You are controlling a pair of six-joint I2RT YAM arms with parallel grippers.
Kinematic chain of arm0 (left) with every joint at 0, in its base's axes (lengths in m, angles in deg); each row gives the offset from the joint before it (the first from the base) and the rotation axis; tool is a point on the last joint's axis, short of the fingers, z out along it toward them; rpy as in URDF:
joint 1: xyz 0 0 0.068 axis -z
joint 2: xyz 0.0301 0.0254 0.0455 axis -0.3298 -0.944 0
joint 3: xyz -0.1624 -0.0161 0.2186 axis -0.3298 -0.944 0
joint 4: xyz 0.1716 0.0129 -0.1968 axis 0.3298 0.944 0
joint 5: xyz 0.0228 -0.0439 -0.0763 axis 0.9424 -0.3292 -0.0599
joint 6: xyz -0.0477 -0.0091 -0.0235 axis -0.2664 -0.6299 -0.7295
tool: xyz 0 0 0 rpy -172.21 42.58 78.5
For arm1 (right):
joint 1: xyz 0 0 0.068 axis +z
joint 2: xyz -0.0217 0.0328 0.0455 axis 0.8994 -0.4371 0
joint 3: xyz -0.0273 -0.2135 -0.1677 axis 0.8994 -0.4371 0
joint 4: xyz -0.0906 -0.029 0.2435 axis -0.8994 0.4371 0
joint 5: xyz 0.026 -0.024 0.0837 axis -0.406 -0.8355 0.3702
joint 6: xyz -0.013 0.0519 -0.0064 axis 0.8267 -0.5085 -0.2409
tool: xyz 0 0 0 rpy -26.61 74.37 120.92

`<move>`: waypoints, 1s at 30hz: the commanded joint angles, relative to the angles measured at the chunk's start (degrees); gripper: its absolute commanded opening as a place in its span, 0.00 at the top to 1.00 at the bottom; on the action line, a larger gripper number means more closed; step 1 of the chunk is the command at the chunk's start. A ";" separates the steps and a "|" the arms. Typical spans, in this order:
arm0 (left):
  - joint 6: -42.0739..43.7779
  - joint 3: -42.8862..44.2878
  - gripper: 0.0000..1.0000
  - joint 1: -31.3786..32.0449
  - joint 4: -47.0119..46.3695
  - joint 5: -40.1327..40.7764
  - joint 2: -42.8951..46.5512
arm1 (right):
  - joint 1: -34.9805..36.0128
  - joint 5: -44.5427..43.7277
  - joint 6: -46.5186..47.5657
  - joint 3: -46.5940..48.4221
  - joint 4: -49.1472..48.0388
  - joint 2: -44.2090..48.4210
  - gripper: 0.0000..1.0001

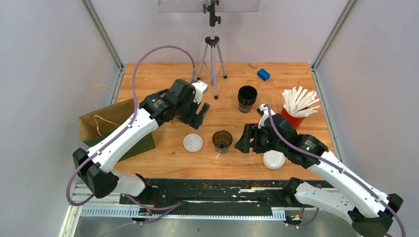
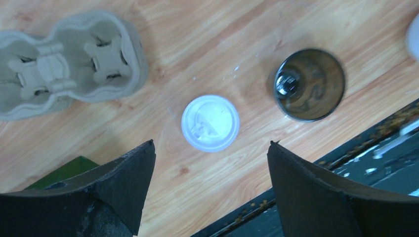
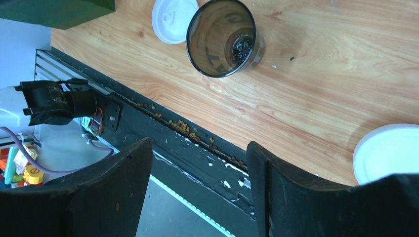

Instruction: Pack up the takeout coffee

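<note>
the wooden table (image 1: 163, 168) carries a dark green paper bag with a brown inside at the left edge. a stack of black cups (image 1: 247, 98), a red cup of white sticks (image 1: 296, 111), a small blue block (image 1: 263, 74) and a tripod (image 1: 212, 49) stand farther back. a loose white lid (image 1: 192, 142) lies flat just left of the lidless dark cup (image 1: 222, 140), apart from it. the lidded cup (image 1: 274, 159) stands near the front edge, partly under the right arm.

the left gripper (image 1: 198, 121) hangs above the loose lid, pointing down, its fingers (image 2: 123, 187) spread wide with nothing between them. the right gripper (image 1: 243, 140) reaches in from the right, aimed at the lidless cup and just short of it, its fingers (image 3: 118, 187) apart and empty.

only the left wrist view shows a grey pulp cup carrier (image 2: 74, 64), empty, beyond the lid. the right wrist view looks into the lidless cup, where something dark and round sits at the bottom, and catches the lidded cup's white top at its right edge.
</note>
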 commanded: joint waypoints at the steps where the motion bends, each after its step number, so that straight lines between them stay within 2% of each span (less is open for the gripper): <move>1: 2.39 -7.68 0.17 -0.06 -2.85 -1.77 -0.41 | 0.47 -4.63 -1.29 3.54 -3.78 2.45 0.31; 4: 2.20 -13.98 0.34 0.47 -6.50 -3.24 -0.60 | 0.48 -5.85 -1.15 3.44 -3.93 4.80 0.31; 7: 2.51 -19.37 0.41 1.94 -9.79 -2.49 -0.69 | 0.47 -6.66 -0.21 3.74 -3.81 6.99 0.30; 13: 2.97 -29.07 0.46 2.31 -19.14 -7.17 0.06 | 0.45 -7.50 0.49 3.89 -2.89 10.02 0.31; 19: 4.02 -36.30 0.45 2.43 -27.96 -10.43 0.55 | 0.46 -8.03 0.90 3.90 -2.34 11.24 0.31; 24: 4.47 -38.49 0.46 2.49 -30.84 -10.19 -0.05 | 0.47 -8.52 1.21 4.21 -1.74 11.33 0.31; 30: 4.91 -38.17 0.53 2.49 -31.41 -9.34 -3.20 | 0.48 -8.15 1.06 3.37 -2.57 11.46 0.31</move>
